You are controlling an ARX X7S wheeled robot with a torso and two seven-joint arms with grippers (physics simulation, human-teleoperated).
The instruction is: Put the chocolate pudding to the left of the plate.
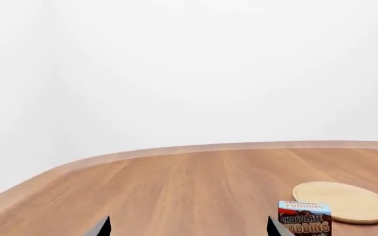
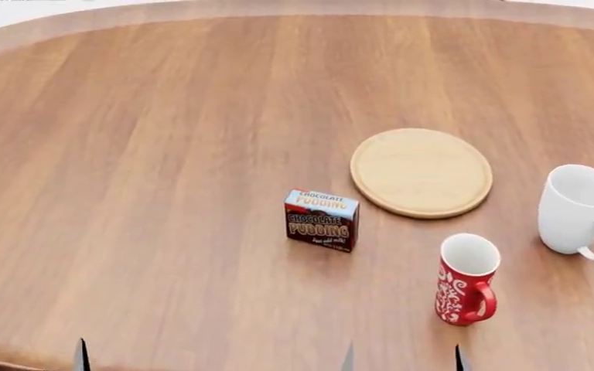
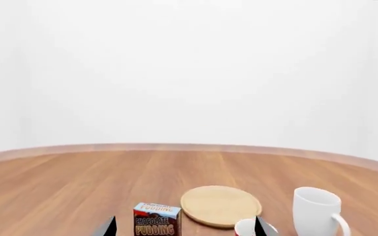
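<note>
4 objects sit on a round wooden table (image 2: pixel 152 154) in the head view. The chocolate pudding (image 2: pixel 321 220), a small box with orange lettering, stands upright near the middle, in front of and slightly left of the plate (image 2: pixel 421 171), close to its near-left rim but not touching. A white mug (image 2: pixel 575 209) stands to the plate's right, and a red patterned mug (image 2: pixel 466 278) stands nearer us, right of the box.

We see only the dark fingertips of our left gripper (image 1: pixel 189 227) and right gripper (image 3: pixel 185 227), low at the near table edge. Each pair of tips stands wide apart with nothing between them, so both are spread and empty.

We judge the task barely begun: nothing is grasped, and the box sits in front of the plate, not clearly at its left. Reaching, grasping and placing all remain.
</note>
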